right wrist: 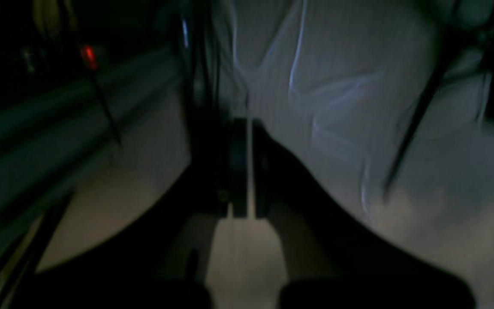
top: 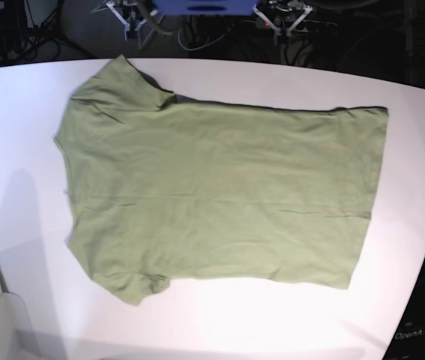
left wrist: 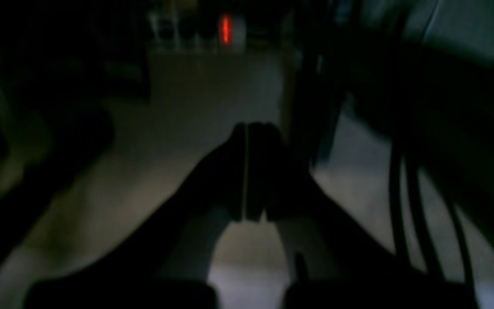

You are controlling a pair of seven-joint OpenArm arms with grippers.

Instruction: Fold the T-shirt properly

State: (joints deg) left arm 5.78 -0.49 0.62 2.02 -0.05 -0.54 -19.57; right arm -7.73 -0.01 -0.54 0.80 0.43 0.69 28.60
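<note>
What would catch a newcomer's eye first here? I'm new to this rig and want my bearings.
The olive-green T-shirt dominates: it lies spread flat across the white table in the base view, collar end toward the left, hem toward the right. Both wrist views are dark and blurred, each showing a shut gripper, left and right, holding nothing.

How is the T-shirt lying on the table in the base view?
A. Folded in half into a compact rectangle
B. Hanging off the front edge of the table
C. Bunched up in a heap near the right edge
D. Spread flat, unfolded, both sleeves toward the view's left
D: the T-shirt lies spread open on the white table, both short sleeves at the view's left and the straight hem at the right, with no fold made.
</note>
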